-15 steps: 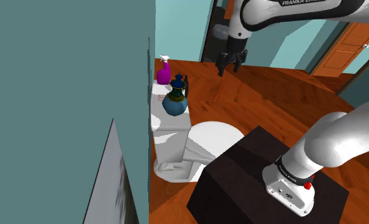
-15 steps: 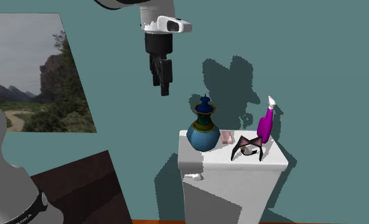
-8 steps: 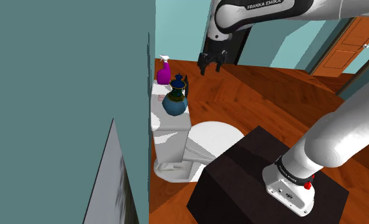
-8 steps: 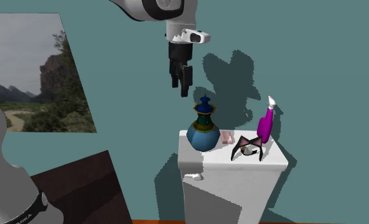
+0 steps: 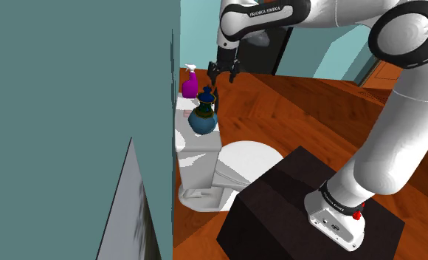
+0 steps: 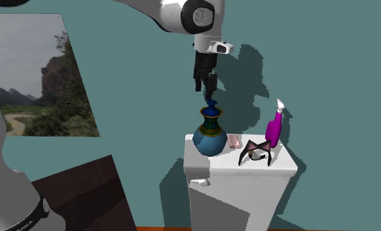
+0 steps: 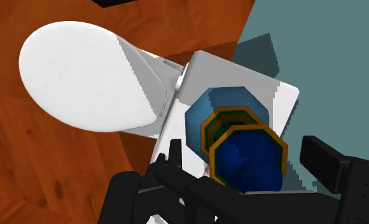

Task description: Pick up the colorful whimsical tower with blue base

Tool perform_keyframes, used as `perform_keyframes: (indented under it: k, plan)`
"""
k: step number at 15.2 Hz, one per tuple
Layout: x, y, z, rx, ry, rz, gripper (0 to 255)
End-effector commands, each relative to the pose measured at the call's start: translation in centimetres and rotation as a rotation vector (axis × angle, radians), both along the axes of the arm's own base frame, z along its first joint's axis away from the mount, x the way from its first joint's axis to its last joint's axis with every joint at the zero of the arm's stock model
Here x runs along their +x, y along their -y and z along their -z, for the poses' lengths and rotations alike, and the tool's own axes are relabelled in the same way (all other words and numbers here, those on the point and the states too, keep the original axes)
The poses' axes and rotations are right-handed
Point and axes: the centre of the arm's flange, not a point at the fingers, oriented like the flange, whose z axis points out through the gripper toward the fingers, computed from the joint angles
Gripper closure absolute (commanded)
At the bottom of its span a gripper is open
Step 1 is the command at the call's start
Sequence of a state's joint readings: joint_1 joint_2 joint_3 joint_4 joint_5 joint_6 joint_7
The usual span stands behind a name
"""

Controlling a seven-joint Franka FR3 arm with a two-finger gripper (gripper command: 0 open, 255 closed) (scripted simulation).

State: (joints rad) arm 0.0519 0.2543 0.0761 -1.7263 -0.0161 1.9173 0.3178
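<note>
Pincer [image 6: 204,88] w/ fingers [image 7: 323,163] apart — just abv blue-based tower [image 6: 209,134] on toilet tank [image 6: 248,178]

The vase-shaped tower with a round blue base [image 6: 209,139] carries orange and green bands at its neck and a dark blue top. The slim spray bottle [image 6: 273,130] is magenta with a white nozzle. The small arched piece [image 6: 256,149] is black. The boxy toilet tank [image 6: 248,190] is plain white, the flat wall [image 6: 340,79] is teal, and the plank floor [image 5: 301,111] shows reddish-brown wood grain. My two-finger gripper [image 6: 204,90] is all black and my box stand [image 5: 279,192] is dark brown.
</note>
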Motion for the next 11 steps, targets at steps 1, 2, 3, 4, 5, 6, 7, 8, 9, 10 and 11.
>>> perform_keyframes:
  k: [1, 2, 3, 4, 5, 6, 7, 8, 9, 10, 11]
  plan:
    - [2.2, -0.7, 1.0, 0.005, 0.000, 0.005, 0]
    - [3.4, -1.0, 1.5, 0.007, 0.000, 0.007, 0]
    - [4.6, -1.3, 2.0, 0.010, 0.000, 0.009, 0]
    - [5.8, -1.6, 2.4, 0.012, 0.000, 0.011, 0]
    - [6.9, -2.0, 2.9, 0.015, -0.001, 0.013, 0]
    - [7.5, -2.1, 3.1, 0.016, -0.001, 0.014, 0]
    - [7.5, -2.1, 3.7, 0.016, -0.001, 0.014, 0]
    - [7.5, -2.1, 4.2, 0.016, -0.001, 0.014, 0]
    - [7.5, -2.1, 4.7, 0.016, -0.001, 0.014, 0]
    - [7.5, -2.1, 5.2, 0.016, -0.001, 0.014, 0]
    - [7.5, -2.1, 5.8, 0.016, -0.001, 0.014, 0]
